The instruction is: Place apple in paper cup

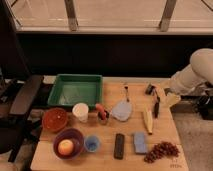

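Small round yellow apple (65,147) in purple bowl (76,132), just beside blue cup (80,112) on wooden counter (102,159).
Claw (169,98) over counter's right edge, well apart; holding nothing.

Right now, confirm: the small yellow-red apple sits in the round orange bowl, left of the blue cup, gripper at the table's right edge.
No: the camera view shows the yellow-red apple in the round purple bowl, left of the blue cup, gripper at the table's right edge.
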{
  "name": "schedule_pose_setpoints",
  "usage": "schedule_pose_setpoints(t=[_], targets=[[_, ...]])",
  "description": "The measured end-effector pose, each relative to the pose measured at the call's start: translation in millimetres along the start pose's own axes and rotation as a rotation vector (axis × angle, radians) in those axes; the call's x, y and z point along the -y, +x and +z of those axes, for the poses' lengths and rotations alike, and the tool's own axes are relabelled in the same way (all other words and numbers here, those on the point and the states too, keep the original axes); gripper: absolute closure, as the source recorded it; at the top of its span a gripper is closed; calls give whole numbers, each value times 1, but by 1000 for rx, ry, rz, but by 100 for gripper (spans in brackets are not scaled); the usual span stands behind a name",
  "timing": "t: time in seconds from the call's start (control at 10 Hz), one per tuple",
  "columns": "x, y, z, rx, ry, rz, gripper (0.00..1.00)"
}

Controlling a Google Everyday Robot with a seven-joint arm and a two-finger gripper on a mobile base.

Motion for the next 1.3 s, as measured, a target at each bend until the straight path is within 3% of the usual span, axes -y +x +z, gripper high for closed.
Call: schedule_pose_setpoints(t=[0.4,0.6,0.8,1.1,1.3], targets=[[-4,-68,11,61,-48,-170,34],[-14,-107,17,80,-53,-259,34],[-33,-144,26,70,-44,-347,34],[-78,-214,44,91,-29,-453,34],[-99,-234,48,101,-28,-476,34]])
